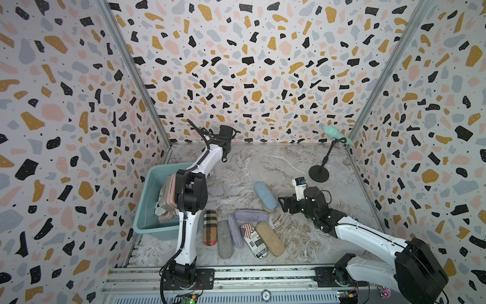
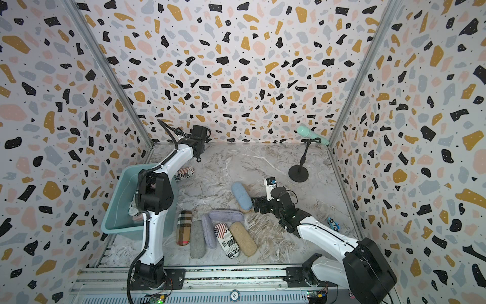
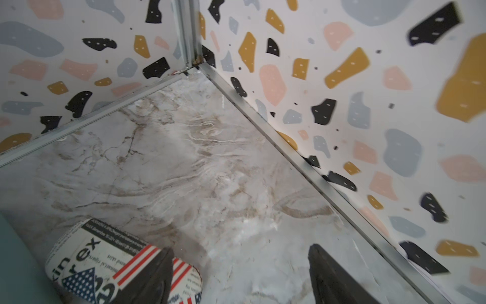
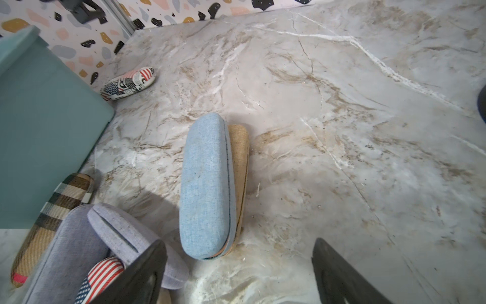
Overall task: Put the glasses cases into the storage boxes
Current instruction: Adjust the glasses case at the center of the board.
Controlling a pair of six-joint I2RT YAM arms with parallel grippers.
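The teal storage box (image 1: 143,200) stands at the left with several glasses cases piled inside, pink (image 1: 171,189) on top. My left gripper (image 3: 240,248) hangs open and empty near the back left corner, just past a newsprint flag case (image 3: 105,260) lying by the box's far end (image 2: 184,173). My right gripper (image 4: 238,242) is open and empty just to the right of a light blue case (image 1: 265,196) that rests on a tan case (image 4: 240,158). Nearer the front lie plaid (image 1: 209,227), grey (image 1: 224,239), two lavender (image 1: 251,215), newsprint (image 1: 253,239) and tan (image 1: 269,238) cases.
A mint microphone (image 1: 338,135) on a black stand (image 1: 318,173) stands at the back right. A small blue toy (image 2: 332,223) lies by the right wall. Patterned walls close three sides, and a metal rail (image 1: 236,279) carrying both arm bases runs along the front.
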